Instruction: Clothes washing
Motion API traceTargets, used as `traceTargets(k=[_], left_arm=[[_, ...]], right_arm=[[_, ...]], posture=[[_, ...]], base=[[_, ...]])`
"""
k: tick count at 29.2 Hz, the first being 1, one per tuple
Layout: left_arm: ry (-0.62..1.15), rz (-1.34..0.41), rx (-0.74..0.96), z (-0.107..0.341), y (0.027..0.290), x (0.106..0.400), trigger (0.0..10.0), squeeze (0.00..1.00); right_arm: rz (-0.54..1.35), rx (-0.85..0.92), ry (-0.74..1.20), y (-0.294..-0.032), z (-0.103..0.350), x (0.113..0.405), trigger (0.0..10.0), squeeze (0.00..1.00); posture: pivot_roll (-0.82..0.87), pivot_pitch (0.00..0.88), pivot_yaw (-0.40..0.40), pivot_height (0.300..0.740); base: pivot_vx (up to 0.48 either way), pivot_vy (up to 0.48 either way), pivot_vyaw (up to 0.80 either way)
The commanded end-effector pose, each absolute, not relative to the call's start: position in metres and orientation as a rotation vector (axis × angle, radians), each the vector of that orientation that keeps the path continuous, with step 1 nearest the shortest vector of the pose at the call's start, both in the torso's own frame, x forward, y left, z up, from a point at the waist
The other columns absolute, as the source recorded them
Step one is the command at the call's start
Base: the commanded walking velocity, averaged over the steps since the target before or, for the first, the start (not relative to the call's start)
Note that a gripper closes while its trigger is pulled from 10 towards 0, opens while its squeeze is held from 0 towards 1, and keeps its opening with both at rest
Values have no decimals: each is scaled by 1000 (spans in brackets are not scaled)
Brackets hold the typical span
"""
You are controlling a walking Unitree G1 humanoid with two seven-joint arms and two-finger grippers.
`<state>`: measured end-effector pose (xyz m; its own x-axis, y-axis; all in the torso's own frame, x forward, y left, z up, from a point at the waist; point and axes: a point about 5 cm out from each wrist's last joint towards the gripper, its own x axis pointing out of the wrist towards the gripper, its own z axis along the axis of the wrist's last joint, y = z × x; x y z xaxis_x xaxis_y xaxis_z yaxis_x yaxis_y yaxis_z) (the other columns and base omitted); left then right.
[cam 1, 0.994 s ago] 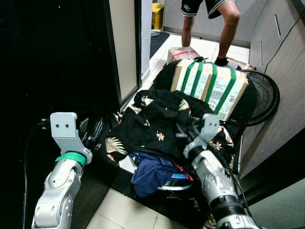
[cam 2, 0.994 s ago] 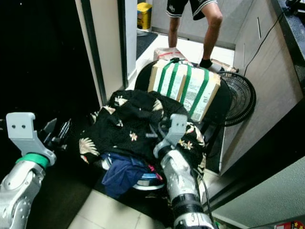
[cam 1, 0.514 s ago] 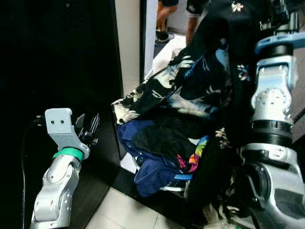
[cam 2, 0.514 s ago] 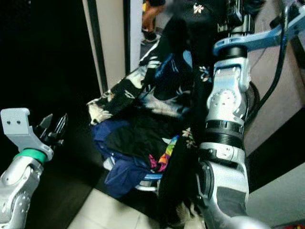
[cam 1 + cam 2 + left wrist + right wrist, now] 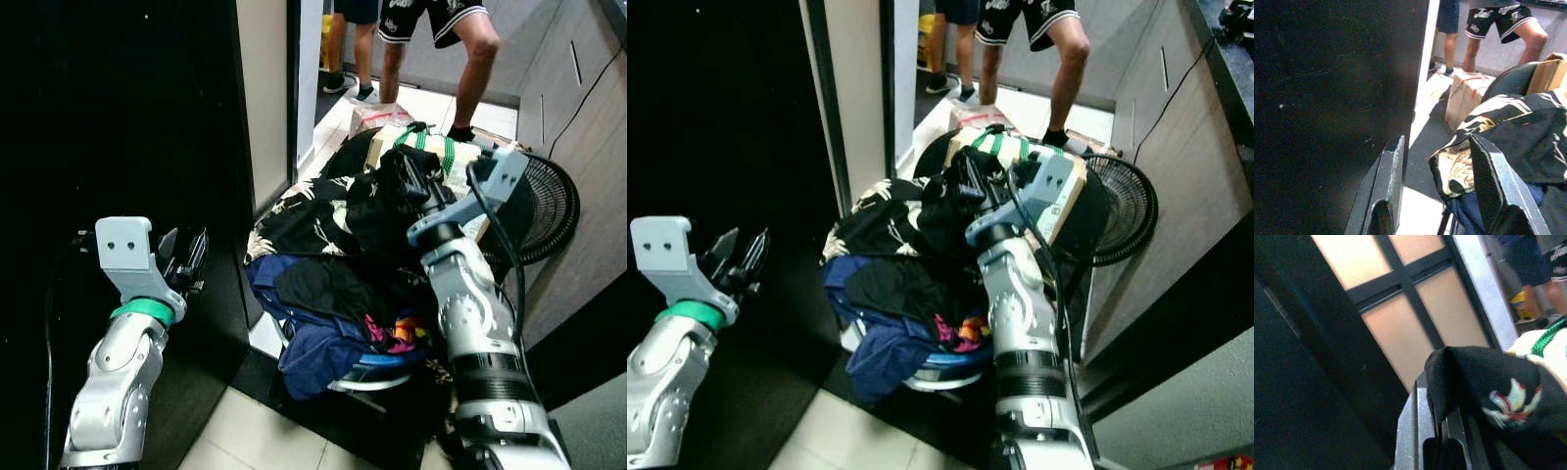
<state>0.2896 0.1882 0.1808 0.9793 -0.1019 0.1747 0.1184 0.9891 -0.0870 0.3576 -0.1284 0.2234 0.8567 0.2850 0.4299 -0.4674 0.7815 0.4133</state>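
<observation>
right gripper (image 5: 409, 172): swung high with black floral shirt (image 5: 387, 201), then dropped back over laundry pile (image 5: 333, 294)
person (image 5: 431, 29): stepped closer

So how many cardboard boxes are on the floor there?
2: a green-strapped box behind the clothes pile beside the fan, and a red-taped box farther back near the person's feet. Others may be hidden.

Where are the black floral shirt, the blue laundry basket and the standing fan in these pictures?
black floral shirt (image 5: 304, 227), left eye view, on its spread patterned cloth.
blue laundry basket (image 5: 377, 369), left eye view, on its front rim below the clothes.
standing fan (image 5: 549, 201), left eye view, on its round black grille.
</observation>
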Motion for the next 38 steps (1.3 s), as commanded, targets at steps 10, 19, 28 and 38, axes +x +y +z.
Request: traceTargets(k=[10, 19, 28, 38], left_arm=[[-188, -147, -112, 187, 181, 291, 10000, 0], [-221, -151, -82, 197, 181, 291, 10000, 0], [-220, -159, -80, 197, 181, 291, 10000, 0], [-219, -165, -81, 198, 180, 292, 10000, 0]], right_arm=[[362, 491, -321, -124, 213, 348, 10000, 0], [370, 492, -301, -120, 213, 345, 10000, 0], [346, 500, -295, -122, 211, 345, 10000, 0], [326, 514, -292, -126, 211, 347, 10000, 0]], posture=[[142, 3, 63, 740], [155, 6, 59, 740], [158, 6, 65, 740], [160, 7, 67, 740]], base=[[0, 0, -130], [0, 0, -800], [0, 0, -800], [0, 0, -800]])
